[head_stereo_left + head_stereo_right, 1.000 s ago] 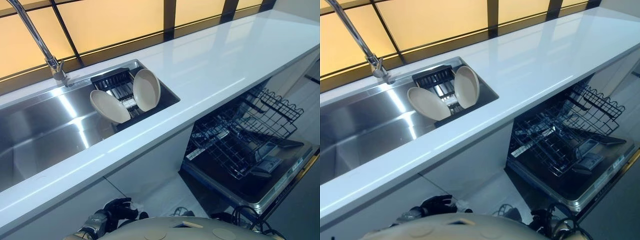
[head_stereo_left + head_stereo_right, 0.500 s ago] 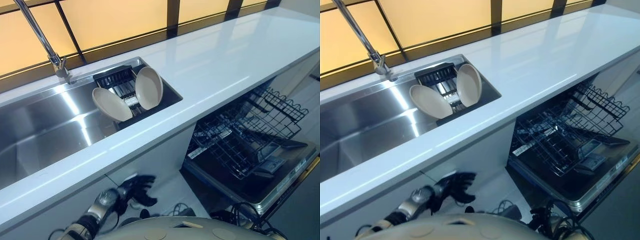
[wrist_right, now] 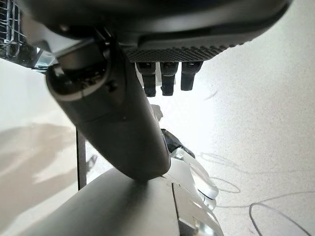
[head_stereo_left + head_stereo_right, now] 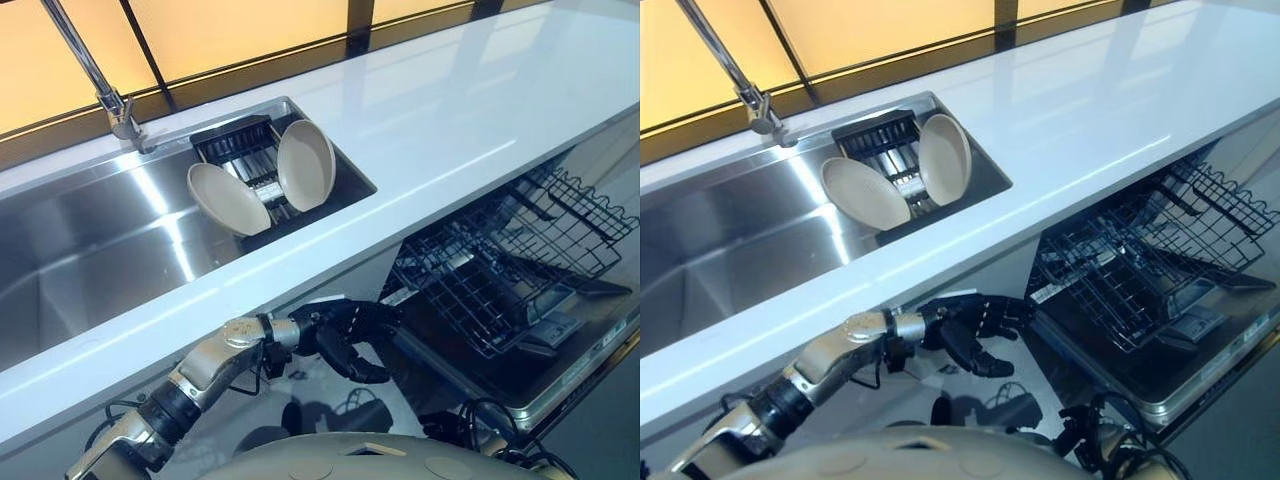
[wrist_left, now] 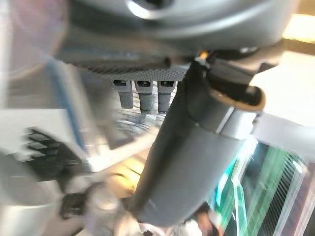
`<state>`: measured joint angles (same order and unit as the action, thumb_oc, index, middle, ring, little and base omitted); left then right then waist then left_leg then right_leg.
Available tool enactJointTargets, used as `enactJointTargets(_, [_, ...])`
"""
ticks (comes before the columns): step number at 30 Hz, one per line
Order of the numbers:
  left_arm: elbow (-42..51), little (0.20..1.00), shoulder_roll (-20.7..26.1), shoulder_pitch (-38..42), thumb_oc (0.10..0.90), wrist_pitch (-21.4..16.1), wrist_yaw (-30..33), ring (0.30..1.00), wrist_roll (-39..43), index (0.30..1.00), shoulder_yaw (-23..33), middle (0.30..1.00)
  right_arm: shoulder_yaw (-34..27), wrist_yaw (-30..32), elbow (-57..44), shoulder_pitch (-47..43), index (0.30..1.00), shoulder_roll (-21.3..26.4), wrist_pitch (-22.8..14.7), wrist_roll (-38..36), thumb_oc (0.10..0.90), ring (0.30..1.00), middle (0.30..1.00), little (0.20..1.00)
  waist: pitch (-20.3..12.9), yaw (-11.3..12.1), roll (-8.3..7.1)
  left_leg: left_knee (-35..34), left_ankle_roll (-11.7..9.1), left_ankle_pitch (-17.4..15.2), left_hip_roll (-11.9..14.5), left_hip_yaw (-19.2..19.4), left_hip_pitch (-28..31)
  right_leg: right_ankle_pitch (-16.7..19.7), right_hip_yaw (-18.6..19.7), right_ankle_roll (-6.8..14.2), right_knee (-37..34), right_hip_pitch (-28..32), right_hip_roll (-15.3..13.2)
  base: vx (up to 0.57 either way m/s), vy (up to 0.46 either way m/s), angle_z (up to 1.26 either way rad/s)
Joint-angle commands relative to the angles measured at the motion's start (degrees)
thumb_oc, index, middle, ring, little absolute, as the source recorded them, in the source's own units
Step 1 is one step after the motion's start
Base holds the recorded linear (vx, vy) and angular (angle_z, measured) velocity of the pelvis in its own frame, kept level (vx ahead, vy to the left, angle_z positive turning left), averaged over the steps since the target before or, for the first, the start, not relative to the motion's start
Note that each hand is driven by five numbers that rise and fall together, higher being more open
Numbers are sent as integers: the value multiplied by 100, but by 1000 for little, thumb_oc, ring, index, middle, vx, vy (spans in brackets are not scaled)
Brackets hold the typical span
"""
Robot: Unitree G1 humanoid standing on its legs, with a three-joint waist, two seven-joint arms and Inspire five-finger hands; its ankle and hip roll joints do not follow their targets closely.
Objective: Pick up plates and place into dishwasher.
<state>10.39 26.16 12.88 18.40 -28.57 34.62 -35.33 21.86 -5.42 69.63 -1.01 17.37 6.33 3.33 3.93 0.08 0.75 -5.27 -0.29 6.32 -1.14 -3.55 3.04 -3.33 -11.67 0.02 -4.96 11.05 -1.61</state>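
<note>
While the left hand (image 4: 345, 335) hangs empty below the white counter (image 4: 440, 120) with fingers spread, two round beige plates (image 4: 306, 164) lean in the black sink rack (image 4: 235, 150) at eleven o'clock; a rim should be pinched from above.

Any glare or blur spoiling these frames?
Left eye view: bright streaks on the stainless steel sink and glossy white countertop; the two beige plates stay readable. Left wrist view: smeared by motion blur. Right wrist view: floor washed out.
</note>
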Motion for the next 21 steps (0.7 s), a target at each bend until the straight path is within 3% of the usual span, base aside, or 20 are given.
enactJointTargets(1, [678, 900, -543, 1291, 800, -832, 316, 900, 781, 900, 471, 900, 223, -108, 17, -261, 900, -525, -198, -249, 800, 900, 900, 900, -244, 70, 19, 27, 338, -595, -391, 141, 223, 486, 289, 389, 276, -489, -149, 7, 4, 3])
enactJointTargets(10, [1203, 900, -704, 1212, 800, -946, 794, 900, 1871, 900, 1215, 900, 214, -40, -10, -156, 900, -585, -234, -206, 800, 900, 900, 900, -235, 190, -20, 27, 340, -599, -426, 71, 226, 509, 173, 361, 225, -432, -203, 0, 7, 1])
enactJointTargets(16, [1368, 900, -929, 1041, 800, -807, 811, 900, 2358, 900, 1187, 900, 287, 13, -105, -208, 900, -647, -180, -191, 800, 900, 900, 900, -215, 233, -26, 27, 350, -592, -443, 25, 205, 518, 143, 349, 240, -461, -218, -18, -9, 2])
enactJointTargets(19, [1350, 900, -996, 1031, 800, -1001, 877, 900, 2118, 900, 1021, 900, 376, 29, -171, -281, 900, -656, -133, -290, 800, 900, 900, 900, -211, 238, -40, 27, 358, -592, -441, 15, 207, 515, 168, 341, 245, -468, -200, -35, -43, 5])
enactJointTargets(21, [1322, 900, -959, 1092, 800, -1556, 1208, 900, 1581, 900, 962, 900, 474, 24, -321, -334, 900, -643, -30, -356, 800, 900, 900, 900, -215, 240, -66, 27, 345, -589, -430, 8, 211, 531, 191, 327, 175, -436, -169, -30, -72, 0])
